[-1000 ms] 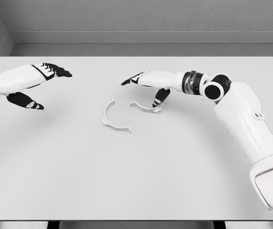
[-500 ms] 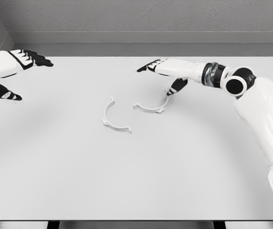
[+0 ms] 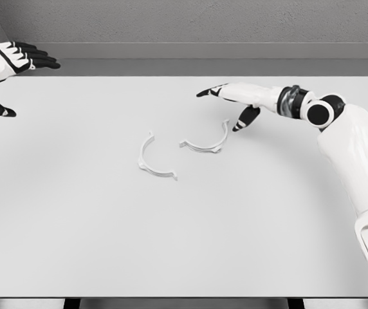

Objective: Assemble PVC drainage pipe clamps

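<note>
Two white half-ring clamp pieces lie apart near the middle of the white table. The left clamp half curves open toward the right. The right clamp half curves open toward the back. My right hand hovers just behind and to the right of the right half, fingers spread, holding nothing; its thumb tip is close to that piece's right end. At the far left edge of the view, well away from both pieces, my left hand is open and empty.
A grey wall runs behind the table's back edge. My right forearm crosses the table's right side.
My right hand nudged the right clamp half and drew back to the right. The left hand withdrew up and to the left edge. The right half now lies a little farther right.
</note>
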Tool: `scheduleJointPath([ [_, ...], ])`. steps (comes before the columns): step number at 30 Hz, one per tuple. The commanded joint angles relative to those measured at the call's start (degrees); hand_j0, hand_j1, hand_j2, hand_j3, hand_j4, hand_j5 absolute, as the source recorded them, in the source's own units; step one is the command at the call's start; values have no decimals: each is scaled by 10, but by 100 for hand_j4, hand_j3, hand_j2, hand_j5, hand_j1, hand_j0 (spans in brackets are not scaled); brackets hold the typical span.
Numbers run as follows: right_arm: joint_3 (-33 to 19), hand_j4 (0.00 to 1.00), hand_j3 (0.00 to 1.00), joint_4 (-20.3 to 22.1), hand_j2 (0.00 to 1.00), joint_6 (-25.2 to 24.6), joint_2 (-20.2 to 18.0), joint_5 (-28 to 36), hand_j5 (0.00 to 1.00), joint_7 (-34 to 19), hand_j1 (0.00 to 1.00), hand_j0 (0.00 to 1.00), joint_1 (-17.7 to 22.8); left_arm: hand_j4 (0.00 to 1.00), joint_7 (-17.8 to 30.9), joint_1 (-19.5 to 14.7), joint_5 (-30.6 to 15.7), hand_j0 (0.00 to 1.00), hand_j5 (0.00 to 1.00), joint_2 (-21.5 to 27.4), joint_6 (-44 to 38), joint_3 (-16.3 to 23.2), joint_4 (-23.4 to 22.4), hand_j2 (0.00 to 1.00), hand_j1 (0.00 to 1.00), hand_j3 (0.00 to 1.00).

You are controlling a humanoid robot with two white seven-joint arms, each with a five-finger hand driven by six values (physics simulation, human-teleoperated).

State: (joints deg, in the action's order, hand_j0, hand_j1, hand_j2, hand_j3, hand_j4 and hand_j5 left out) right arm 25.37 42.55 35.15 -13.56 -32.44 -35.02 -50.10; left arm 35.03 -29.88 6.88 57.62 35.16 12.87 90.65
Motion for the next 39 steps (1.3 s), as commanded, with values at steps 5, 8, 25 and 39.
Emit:
scheduleJointPath([
  [5, -8, 100, 100, -24, 100, -2, 19, 3, 100, 0, 100, 100, -4, 100, 0, 5, 1, 100, 100, 21, -2, -3, -4, 100, 100, 100],
  [8, -8, 100, 100, -36, 100, -2, 24, 3, 100, 0, 100, 100, -8, 100, 0, 8, 1, 100, 100, 33, -2, -2, -4, 100, 100, 100],
  [25, -35, 100, 100, -82, 100, -2, 26, 1, 100, 0, 100, 100, -17, 100, 0, 19, 0, 100, 100, 42, -2, -8, -3, 100, 100, 100],
  [39, -36, 100, 100, -96, 100, -2, 58, 4, 100, 0, 100, 100, -20, 100, 0, 20, -1, 100, 100, 50, -2, -9, 0, 100, 100, 100],
])
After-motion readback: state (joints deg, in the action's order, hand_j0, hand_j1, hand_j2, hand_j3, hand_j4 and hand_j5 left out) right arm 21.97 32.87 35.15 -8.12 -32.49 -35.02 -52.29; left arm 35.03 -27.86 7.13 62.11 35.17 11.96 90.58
